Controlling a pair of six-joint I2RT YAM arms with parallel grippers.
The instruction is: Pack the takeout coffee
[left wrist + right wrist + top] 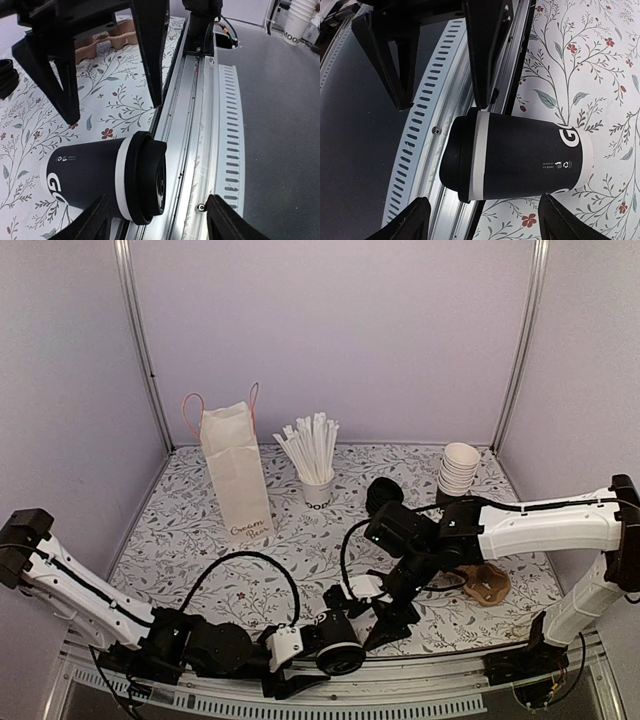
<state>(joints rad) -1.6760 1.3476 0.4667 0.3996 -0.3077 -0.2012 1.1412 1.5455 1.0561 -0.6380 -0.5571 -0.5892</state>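
The takeout coffee (345,658) (95,180) (520,160), a black cup with a black lid, lies on its side at the table's near edge. Its lid end hangs over the metal rail (187,130). My left gripper (335,640) (160,222) reaches in from the left and is open, a finger on each side of the lid end, not pressing it. My right gripper (385,625) (485,225) comes from the right and is also open, straddling the cup's body. In each wrist view the other gripper's black fingers (150,55) (485,55) stand just beyond the cup.
A white paper bag (238,475) stands at the back left, beside a cup of white straws (315,465). A stack of cups (458,470) is at the back right. A brown cardboard carrier (487,583) lies on the right, and black lids (383,495) sit behind the right arm.
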